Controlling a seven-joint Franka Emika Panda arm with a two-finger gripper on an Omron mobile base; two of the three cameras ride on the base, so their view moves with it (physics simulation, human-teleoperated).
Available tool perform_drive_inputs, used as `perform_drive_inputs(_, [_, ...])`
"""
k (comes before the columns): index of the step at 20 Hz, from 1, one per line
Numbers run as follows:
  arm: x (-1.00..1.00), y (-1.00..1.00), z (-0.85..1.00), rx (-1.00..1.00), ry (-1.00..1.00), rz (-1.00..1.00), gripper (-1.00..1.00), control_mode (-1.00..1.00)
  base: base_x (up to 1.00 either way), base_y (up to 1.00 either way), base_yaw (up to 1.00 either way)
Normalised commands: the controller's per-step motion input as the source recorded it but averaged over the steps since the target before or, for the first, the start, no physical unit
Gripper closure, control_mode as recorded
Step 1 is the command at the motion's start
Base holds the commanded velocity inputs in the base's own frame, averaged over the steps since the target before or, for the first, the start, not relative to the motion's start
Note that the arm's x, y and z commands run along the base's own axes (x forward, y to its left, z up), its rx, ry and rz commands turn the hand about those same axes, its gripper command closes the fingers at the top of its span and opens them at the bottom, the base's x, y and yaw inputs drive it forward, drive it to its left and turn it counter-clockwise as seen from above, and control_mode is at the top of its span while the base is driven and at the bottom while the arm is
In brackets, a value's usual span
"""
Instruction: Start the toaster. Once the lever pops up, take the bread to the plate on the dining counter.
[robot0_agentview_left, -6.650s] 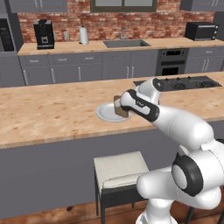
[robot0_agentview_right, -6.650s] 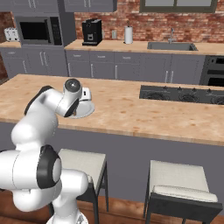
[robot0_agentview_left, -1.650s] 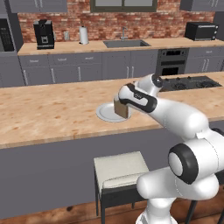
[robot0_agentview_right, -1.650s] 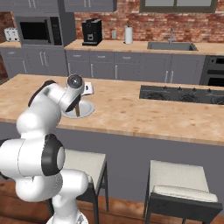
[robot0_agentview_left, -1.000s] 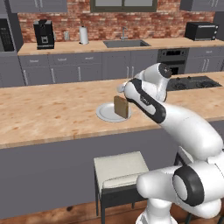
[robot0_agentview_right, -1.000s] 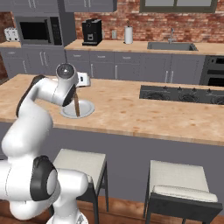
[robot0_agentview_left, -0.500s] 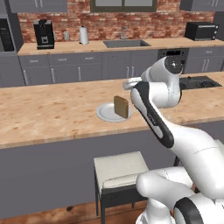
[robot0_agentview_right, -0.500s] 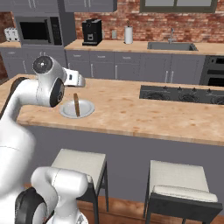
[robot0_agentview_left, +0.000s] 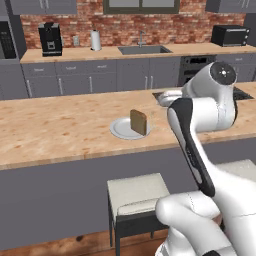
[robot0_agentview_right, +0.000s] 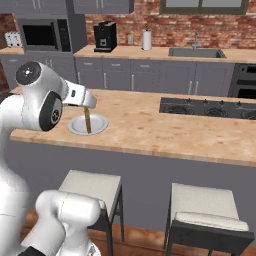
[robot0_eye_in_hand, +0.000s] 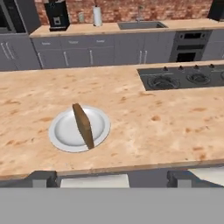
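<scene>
1. The gripper (robot0_eye_in_hand: 111, 178) was nearest to the camera, and its two dark finger tips (robot0_eye_in_hand: 43, 178) stood wide open with nothing between them.
2. It hung back from the near edge of the dining counter (robot0_agentview_left: 55, 130), well apart from the plate (robot0_agentview_left: 120, 129).
3. Two stools with pale seats (robot0_agentview_right: 92, 186) stood on the floor on the near side of the dining counter.
4. The plate sat on the dining counter, close to its near edge.
5. The bread (robot0_eye_in_hand: 83, 124) stood up on its edge on the plate, and nothing was holding it.
6. In the hand view the bread leaned a little, though I could not tell how much.
7. A black cooktop (robot0_eye_in_hand: 186, 78) was set into the dining counter, off to the right of the plate.
8. Behind the dining counter ran a grey cabinet counter with a sink (robot0_agentview_left: 142, 49).
9. On that far counter stood a black coffee machine (robot0_agentview_left: 50, 38) and a white paper towel roll (robot0_agentview_left: 95, 40).
10. A black microwave (robot0_agentview_right: 43, 34) sat at the far left, behind the dining counter.
11. A small pale thing (robot0_agentview_right: 13, 38) beside the microwave may have been the toaster, but it was too tiny to be sure.
</scene>
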Motion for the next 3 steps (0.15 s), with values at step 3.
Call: perform_drive_inputs(3, [-0.75,-0.25,0.02,0.0,0.04,-0.01,-1.0,-1.0,0.0,0.0,0.0])
